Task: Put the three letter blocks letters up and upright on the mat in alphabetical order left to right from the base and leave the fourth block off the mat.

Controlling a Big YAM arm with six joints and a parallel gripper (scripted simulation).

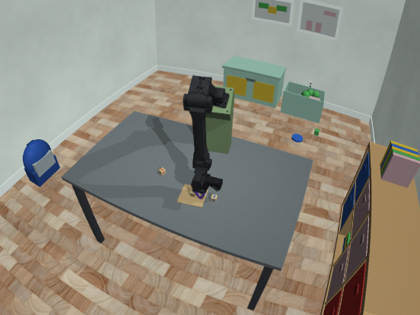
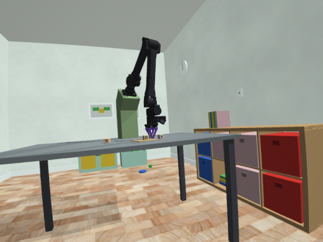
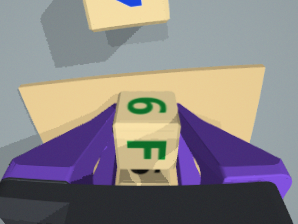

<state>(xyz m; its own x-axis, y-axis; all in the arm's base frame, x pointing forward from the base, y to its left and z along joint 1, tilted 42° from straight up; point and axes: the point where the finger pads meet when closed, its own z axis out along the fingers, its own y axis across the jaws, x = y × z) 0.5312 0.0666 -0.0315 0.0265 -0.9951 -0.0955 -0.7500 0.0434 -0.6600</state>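
My gripper point(image 1: 199, 194) point(image 2: 151, 135) point(image 3: 146, 112) has purple fingers and is shut on a wooden block point(image 3: 147, 151). That block shows a green F on the face toward the wrist camera and a 6 on its far side. It is held low over the tan mat point(image 1: 186, 199) point(image 2: 137, 140) point(image 3: 60, 103); I cannot tell if it touches. A block with a blue 4 point(image 1: 214, 197) point(image 2: 160, 136) lies on the table just off the mat's edge. Another block point(image 2: 145, 137) sits on the mat on the gripper's other side. A block with orange marks point(image 1: 162, 171) point(image 2: 107, 140) lies far off the mat.
The grey table point(image 1: 247, 198) point(image 2: 73, 147) carries the green pedestal point(image 1: 220, 129) point(image 2: 127, 117) of the arm at its back edge. A shelf unit point(image 2: 263, 163) stands to one side of the table.
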